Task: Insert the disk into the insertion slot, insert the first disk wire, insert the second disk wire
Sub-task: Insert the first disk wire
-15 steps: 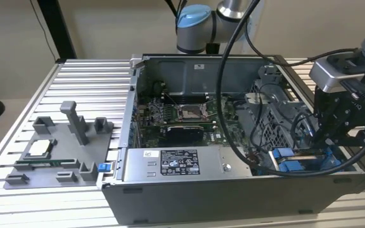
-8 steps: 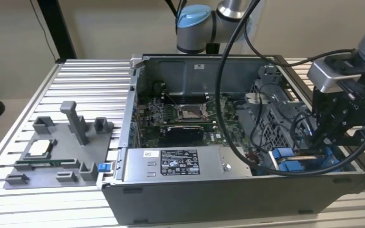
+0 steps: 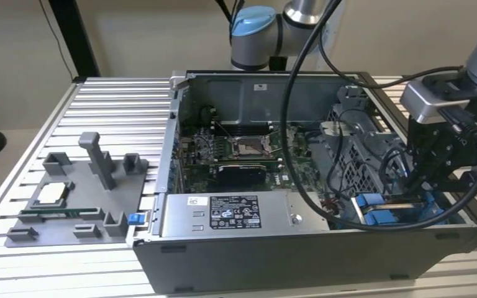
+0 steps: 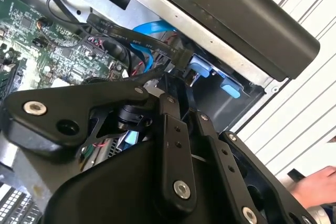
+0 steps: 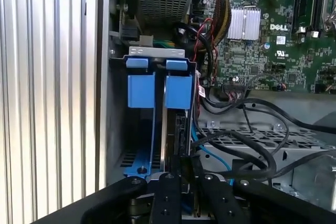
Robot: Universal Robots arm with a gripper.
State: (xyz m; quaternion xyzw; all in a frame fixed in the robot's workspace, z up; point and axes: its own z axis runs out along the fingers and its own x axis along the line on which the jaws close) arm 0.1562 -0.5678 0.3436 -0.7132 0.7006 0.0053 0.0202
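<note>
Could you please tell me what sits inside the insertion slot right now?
In the first wrist view, the insertion slot holds the disk, seen edge-on with its blue carrier tabs. The end effector covers the disk's near end, which cannot be seen.

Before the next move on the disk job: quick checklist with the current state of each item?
1. The disk in the insertion slot: ok, it stands in the bay. Full seating: cannot tell.
2. The gripper lined up with the slot: ok, it is close to the disk's edge.
3. Cables clear of the gripper: not ok, black cables loop right beside it.
4. The black wire connector plugged in: cannot tell.
5. People clear: not ok, a hand is over the table outside the case.
</note>
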